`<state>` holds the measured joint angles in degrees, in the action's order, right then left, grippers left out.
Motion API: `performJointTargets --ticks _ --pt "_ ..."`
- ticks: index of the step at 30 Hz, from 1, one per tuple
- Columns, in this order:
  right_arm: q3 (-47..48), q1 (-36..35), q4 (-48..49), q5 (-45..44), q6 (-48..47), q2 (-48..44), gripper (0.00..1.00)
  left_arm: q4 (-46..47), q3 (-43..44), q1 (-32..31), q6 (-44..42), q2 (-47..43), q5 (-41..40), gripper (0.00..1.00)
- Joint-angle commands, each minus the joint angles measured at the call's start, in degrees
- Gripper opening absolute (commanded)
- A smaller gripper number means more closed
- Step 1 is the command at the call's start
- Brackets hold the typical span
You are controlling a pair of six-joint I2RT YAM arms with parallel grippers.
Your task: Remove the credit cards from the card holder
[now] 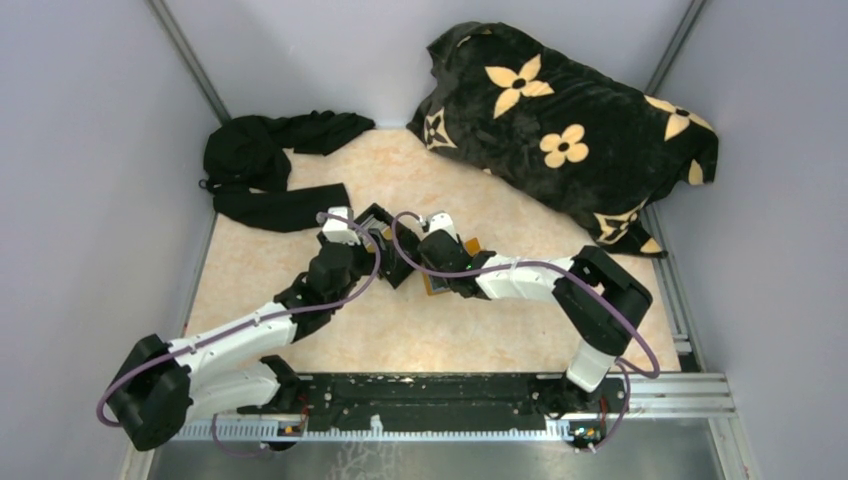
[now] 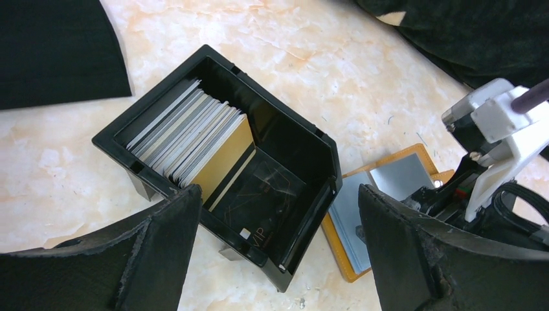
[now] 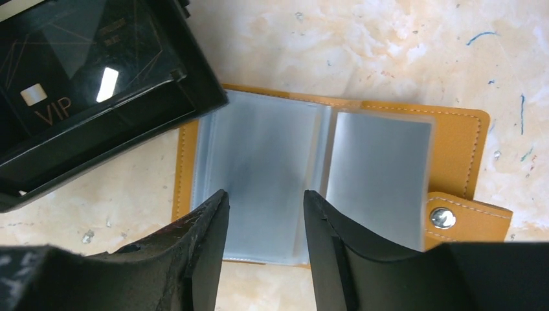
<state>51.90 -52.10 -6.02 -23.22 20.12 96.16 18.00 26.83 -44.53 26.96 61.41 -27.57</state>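
The orange-tan card holder (image 3: 463, 139) lies open flat on the marble table, its silvery grey leaves (image 3: 259, 162) face up; I cannot tell whether credit cards sit inside them. Right next to it stands a black open-topped box (image 2: 311, 146) with a stack of grey credit cards (image 2: 184, 139) on edge, a gold card and a black VIP card lying flat. My right gripper (image 3: 265, 194) hovers open just above the holder's left leaf, nothing between its fingers. My left gripper (image 2: 278, 194) is wide open over the near side of the box. The holder (image 2: 343, 256) pokes out beyond the box.
A black blanket with cream flowers (image 1: 570, 140) is heaped at the back right. Black cloth (image 1: 270, 165) lies at the back left, close behind the box. Grey walls enclose the table on three sides. Both arms meet at the middle of the table.
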Motion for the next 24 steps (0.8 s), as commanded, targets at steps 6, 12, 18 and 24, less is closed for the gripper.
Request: performJointTargets --ticks 6,12,18,24 --pt "2.7 -1.9 1.1 -0.8 -0.8 0.5 0.49 1.3 -1.5 0.1 -0.1 -1.7 -1.2 0.95" --pt "4.2 -2.0 -0.1 -0.2 -1.8 2.1 0.53 2.1 -1.6 0.1 -0.2 -0.9 -0.3 0.95" --pt "4.5 -2.9 -0.2 0.0 -2.1 3.9 0.49 2.0 -1.7 0.1 -0.5 -0.8 -0.2 0.95" --pt "3.2 -3.0 0.1 0.1 -0.9 3.7 0.31 2.3 -1.9 0.1 -0.4 -0.9 0.0 0.95"
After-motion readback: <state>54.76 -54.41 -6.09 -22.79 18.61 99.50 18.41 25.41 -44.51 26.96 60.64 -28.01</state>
